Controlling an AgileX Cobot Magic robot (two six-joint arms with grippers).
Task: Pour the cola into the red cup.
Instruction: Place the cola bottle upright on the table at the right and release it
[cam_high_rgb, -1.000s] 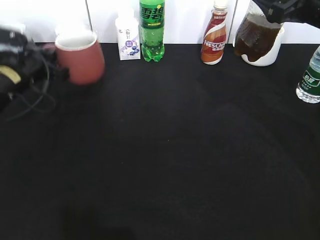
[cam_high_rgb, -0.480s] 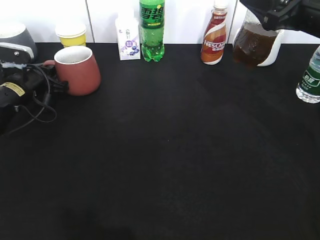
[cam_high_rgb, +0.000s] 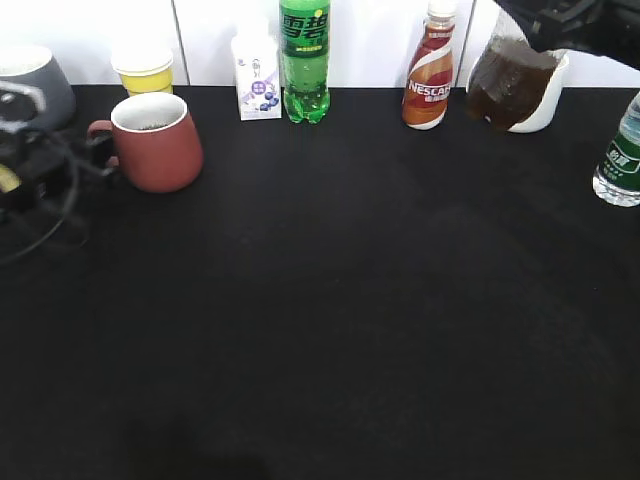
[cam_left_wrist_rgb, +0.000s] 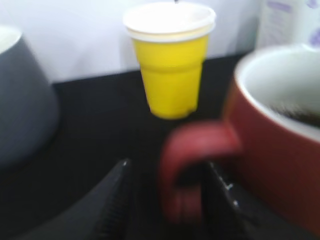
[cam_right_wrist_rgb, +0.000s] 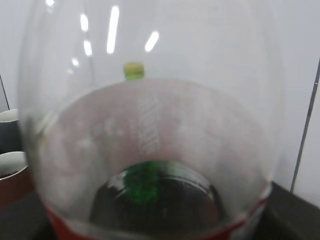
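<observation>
Cola (cam_high_rgb: 512, 85) held aloft by the right gripper (cam_high_rgb: 570, 20); left gripper (cam_left_wrist_rgb: 165, 200) straddles the red cup (cam_high_rgb: 157, 143) handle beside a yellow cup (cam_high_rgb: 145, 70).

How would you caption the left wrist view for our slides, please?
Left gripper open around the red cup's handle; yellow paper cup and grey mug stand behind.

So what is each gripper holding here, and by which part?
The right gripper holds the cola bottle by its upper part, tilted. The left gripper straddles the red cup's handle; whether it grips is unclear.
</observation>
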